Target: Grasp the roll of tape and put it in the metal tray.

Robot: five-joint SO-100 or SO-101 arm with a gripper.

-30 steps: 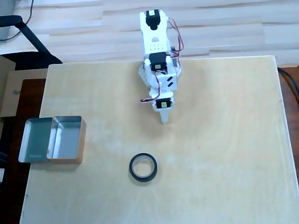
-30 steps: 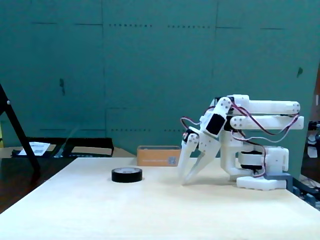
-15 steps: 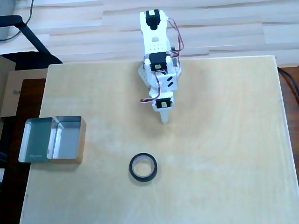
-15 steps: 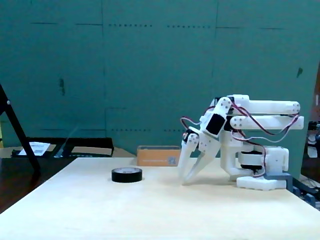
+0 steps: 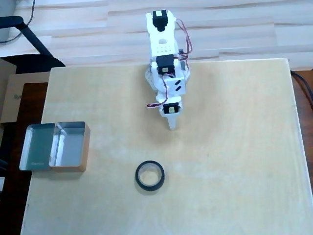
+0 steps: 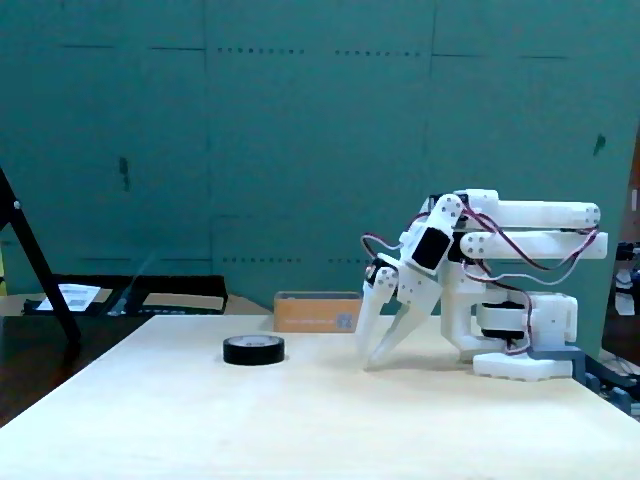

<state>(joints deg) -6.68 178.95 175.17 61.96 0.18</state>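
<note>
The roll of tape (image 5: 138,179) is a black ring lying flat on the wooden table, near its front in the overhead view. In the fixed view the roll of tape (image 6: 253,349) lies left of the arm. The metal tray (image 5: 86,147) stands at the table's left edge, with two shiny compartments. In the fixed view the metal tray (image 6: 318,311) stands at the far edge and shows an orange side. My gripper (image 5: 172,127) points down with its tips just above the table, behind and a little right of the tape. In the fixed view my gripper (image 6: 369,362) has its fingers meeting at the tips, holding nothing.
The white arm (image 5: 164,54) is folded over its base at the table's back edge. A black stand (image 6: 40,270) leans at the left of the fixed view. A dark side table (image 5: 29,98) lies beyond the left edge.
</note>
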